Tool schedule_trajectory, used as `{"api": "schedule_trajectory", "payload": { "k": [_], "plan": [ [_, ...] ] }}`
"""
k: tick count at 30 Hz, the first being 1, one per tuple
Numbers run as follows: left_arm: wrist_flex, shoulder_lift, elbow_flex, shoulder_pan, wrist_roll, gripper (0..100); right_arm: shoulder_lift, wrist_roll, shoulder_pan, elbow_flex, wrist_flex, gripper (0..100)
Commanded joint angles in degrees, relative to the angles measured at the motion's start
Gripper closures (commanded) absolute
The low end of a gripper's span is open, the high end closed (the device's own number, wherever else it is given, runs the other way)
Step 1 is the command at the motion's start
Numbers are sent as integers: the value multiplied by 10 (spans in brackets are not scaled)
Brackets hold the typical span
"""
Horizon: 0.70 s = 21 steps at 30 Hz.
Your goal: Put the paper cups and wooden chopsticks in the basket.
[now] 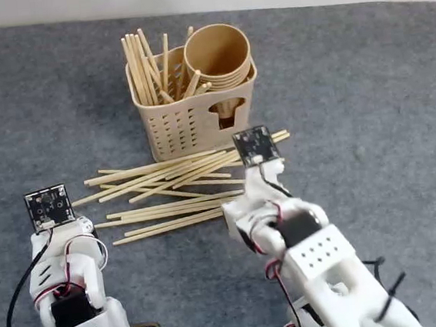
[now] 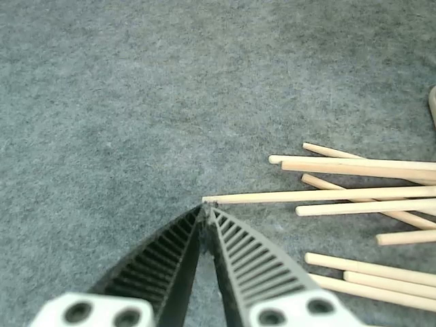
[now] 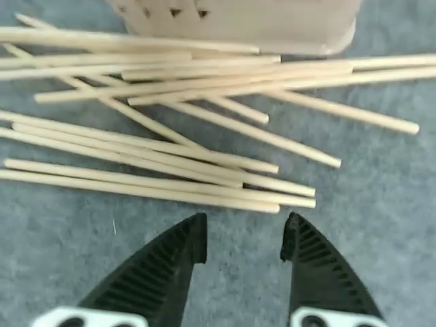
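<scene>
A beige slotted basket (image 1: 179,125) stands at the back of the table, holding stacked paper cups (image 1: 218,54) and several upright wooden chopsticks (image 1: 144,66). More chopsticks (image 1: 176,189) lie scattered on the grey carpet in front of it. My right gripper (image 3: 243,237) is open just short of the near ends of that pile (image 3: 163,163), with the basket's base (image 3: 266,24) beyond. My left gripper (image 2: 206,212) is shut with nothing in it, its tips beside the end of one chopstick (image 2: 306,196) at the pile's left edge.
Grey carpet (image 1: 367,103) covers the whole table. The left arm (image 1: 61,256) sits at the front left and the right arm (image 1: 286,226) at the front centre.
</scene>
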Motion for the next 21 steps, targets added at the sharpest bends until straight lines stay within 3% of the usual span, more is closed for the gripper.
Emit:
{"api": "schedule_trajectory", "payload": {
  "k": [1,4,10,21],
  "plan": [
    [-9,-4,12,-4,-4,992,72,-2,3,-89,36,811],
    [-9,-4,12,-4,-4,992,125,7,-16,-136,52,811],
    [-9,-4,12,-4,-4,992,206,155,-73,-188,102,811],
    [-9,-4,12,-4,-4,992,344,232,-124,-243,64,811]
  ]
}}
